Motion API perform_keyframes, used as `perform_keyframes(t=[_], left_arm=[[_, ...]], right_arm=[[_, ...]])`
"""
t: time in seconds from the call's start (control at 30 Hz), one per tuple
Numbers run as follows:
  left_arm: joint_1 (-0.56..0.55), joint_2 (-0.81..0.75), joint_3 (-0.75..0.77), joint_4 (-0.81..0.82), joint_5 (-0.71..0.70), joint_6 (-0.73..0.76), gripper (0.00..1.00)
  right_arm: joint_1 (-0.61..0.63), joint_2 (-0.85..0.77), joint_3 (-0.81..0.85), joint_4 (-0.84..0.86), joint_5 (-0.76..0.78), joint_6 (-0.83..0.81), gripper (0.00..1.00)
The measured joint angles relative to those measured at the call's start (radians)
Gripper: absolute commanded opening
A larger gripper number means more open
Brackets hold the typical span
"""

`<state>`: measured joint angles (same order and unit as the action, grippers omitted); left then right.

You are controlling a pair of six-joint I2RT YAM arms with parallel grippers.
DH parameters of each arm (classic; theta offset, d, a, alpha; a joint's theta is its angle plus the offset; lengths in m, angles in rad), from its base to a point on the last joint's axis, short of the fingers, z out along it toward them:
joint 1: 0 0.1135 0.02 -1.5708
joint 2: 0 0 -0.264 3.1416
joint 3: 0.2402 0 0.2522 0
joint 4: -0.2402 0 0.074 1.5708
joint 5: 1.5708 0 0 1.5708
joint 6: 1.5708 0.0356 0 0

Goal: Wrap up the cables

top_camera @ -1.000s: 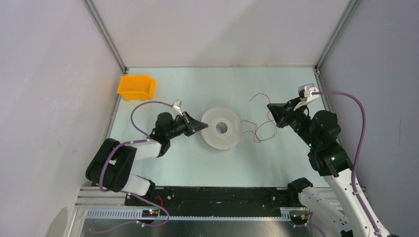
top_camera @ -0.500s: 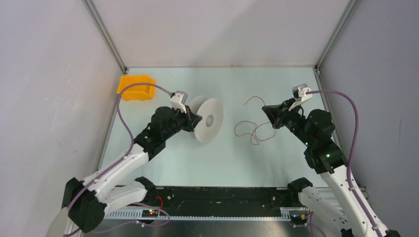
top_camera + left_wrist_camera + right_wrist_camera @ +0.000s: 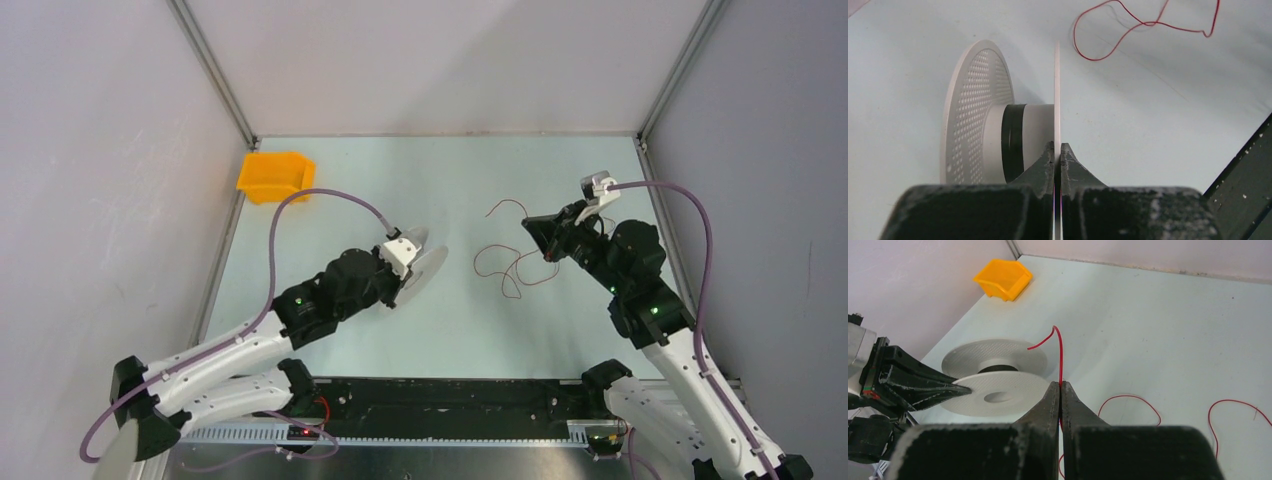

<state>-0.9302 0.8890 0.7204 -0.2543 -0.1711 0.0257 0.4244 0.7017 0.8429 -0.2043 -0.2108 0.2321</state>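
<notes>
My left arm is stretched out long and low from its base, running diagonally toward the middle of the table [image 3: 450,170], with its mauve hose [image 3: 320,195] arching high behind the wrist. At its end, my left claw [image 3: 403,283] is pinched tight on the thin rim of one flange of the white spool [image 3: 427,262]. The wrist view shows my left fingers [image 3: 1040,170] pressed against both faces of that flange with no gap. The spool is tipped up on edge, its perforated far flange and black-banded hub beyond my grip. I cannot tell whether its lower rim touches the table. My right arm rises from its base along the right side and folds at the elbow, so the forearm and wrist point left toward the spool. My right claw [image 3: 530,225] is closed all the way on the thin red cable [image 3: 510,265]. In the right wrist view, a short free end of the cable curls up past my fingertips. The rest of the cable lies in loose loops on the table between my right claw and the spool, well apart from the spool. An orange bin [image 3: 275,175] sits in the far left corner.
</notes>
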Motion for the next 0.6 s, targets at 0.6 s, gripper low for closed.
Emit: perform_keyframes(t=[0.6], left_arm=[[-0.038, 0.022, 0.000, -0.035, 0.127, 0.009, 0.20]], right_arm=[[0.053, 0.014, -0.069, 0.079, 0.006, -0.032, 0.00]])
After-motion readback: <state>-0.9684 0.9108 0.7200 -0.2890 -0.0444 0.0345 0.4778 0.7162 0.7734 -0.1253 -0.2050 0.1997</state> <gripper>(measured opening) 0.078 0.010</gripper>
